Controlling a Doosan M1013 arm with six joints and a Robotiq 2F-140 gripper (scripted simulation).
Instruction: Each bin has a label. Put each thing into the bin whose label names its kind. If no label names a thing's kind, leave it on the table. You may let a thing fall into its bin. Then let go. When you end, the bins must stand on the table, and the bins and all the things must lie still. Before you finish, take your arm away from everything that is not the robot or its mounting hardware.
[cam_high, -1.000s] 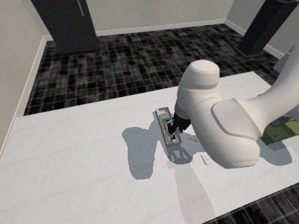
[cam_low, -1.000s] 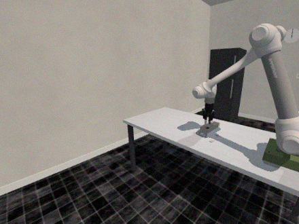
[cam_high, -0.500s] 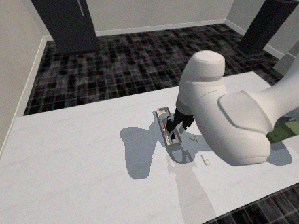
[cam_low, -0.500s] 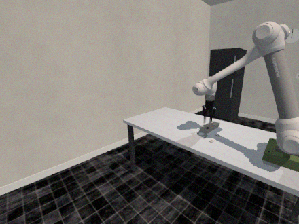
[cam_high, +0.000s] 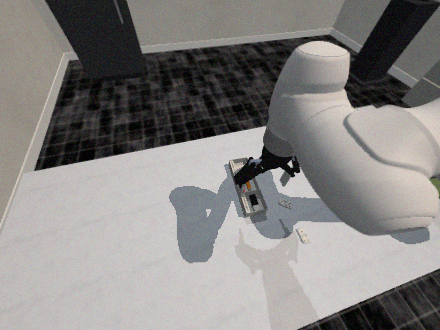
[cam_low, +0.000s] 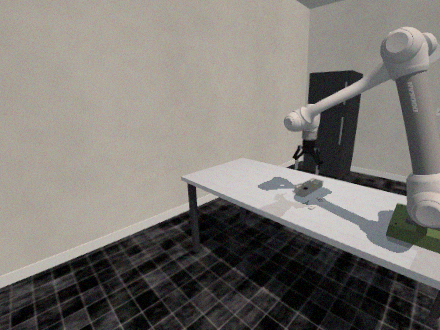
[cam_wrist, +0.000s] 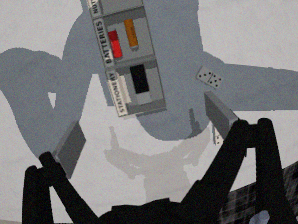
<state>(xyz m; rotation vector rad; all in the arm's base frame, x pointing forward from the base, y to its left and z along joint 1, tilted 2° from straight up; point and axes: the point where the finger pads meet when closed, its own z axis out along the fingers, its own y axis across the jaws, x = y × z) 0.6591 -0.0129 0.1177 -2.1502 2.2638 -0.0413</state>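
A grey row of labelled bins (cam_high: 248, 196) (cam_low: 308, 188) (cam_wrist: 124, 99) lies on the white table (cam_high: 100, 225) (cam_low: 235, 175). In the wrist view, the bin labelled BATTERIES holds a red thing (cam_wrist: 115, 44) and an orange thing (cam_wrist: 131, 32). The bin below it holds a black thing (cam_wrist: 139, 79). My gripper (cam_high: 268, 170) (cam_low: 306, 152) (cam_wrist: 141, 117) is open and empty, well above the near end of the bins. A small dotted domino (cam_high: 285, 203) (cam_wrist: 209, 78) and a small white piece (cam_high: 302, 235) lie on the table beside the bins.
The arm's green base (cam_low: 407, 227) stands at the table's right end. Dark cabinets (cam_high: 100, 35) (cam_low: 332, 125) stand on the checkered floor behind the table. The table's front edge is well away from the white piece.
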